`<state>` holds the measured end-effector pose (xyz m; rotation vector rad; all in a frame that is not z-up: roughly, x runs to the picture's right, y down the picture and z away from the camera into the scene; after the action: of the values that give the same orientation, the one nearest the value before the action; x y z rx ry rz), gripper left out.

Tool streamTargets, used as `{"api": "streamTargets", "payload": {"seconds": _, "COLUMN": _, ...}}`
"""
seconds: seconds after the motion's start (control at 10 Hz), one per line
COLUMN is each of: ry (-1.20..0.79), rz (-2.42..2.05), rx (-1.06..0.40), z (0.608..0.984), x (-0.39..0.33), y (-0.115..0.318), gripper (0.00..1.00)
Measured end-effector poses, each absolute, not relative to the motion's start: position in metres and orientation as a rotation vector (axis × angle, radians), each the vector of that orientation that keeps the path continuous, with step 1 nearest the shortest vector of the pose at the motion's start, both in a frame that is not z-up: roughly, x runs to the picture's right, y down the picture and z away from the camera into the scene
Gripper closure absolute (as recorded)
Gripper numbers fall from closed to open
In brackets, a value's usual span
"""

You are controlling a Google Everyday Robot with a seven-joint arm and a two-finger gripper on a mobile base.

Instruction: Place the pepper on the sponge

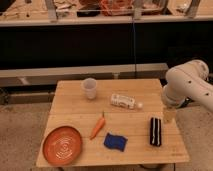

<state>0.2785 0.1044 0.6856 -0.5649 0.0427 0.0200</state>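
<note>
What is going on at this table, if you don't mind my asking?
A one-armed robot is meant to put the pepper on the sponge, and nothing is picked up yet. The pepper lies on the wooden table, just left of the blue sponge and apart from it. The gripper hangs near the table's right edge, beside the black striped block, its jaws open and empty.

The pepper (pixel 98 127) is laid just at ten o'clock of the sponge (pixel 115 142); the gripper (pixel 169 115) is hung at two o'clock, well apart.
</note>
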Motion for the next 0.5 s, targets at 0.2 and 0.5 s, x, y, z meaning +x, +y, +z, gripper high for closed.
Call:
{"api": "streamTargets", "payload": {"seconds": 0.2, "ry": 0.028, "rz": -0.032, "rx": -0.565, "z": 0.688, "x": 0.249, "y": 0.103, "gripper": 0.2}}
{"api": "streamTargets", "payload": {"seconds": 0.5, "ry": 0.019, "rz": -0.103, "rx": -0.561, "z": 0.692, "x": 0.217, "y": 0.102, "gripper": 0.2}}
